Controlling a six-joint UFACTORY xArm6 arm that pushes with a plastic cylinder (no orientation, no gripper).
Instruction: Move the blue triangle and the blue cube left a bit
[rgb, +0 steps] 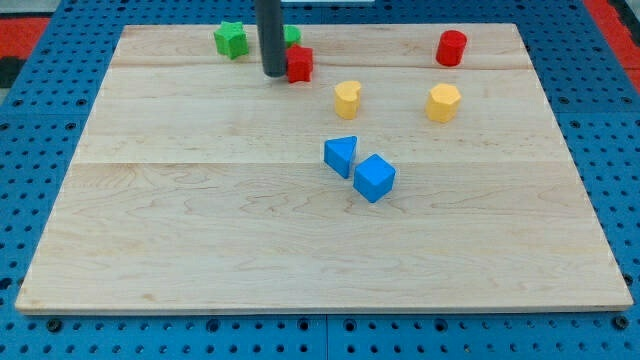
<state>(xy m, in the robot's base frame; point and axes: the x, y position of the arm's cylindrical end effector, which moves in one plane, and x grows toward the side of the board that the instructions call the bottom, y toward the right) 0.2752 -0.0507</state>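
Observation:
The blue triangle (341, 155) lies near the middle of the wooden board (200, 230). The blue cube (374, 178) sits just to its lower right, touching or nearly touching it. My tip (272, 73) is near the view's top, well up and left of both blue blocks. It stands right beside the left side of a red block (299, 64), close to or touching it.
A green star-like block (230, 39) and a second green block (290, 36), partly hidden by the rod, sit at the top left. A yellow heart-like block (347, 98), a yellow hexagonal block (443, 102) and a red cylinder (451, 47) lie at the top right.

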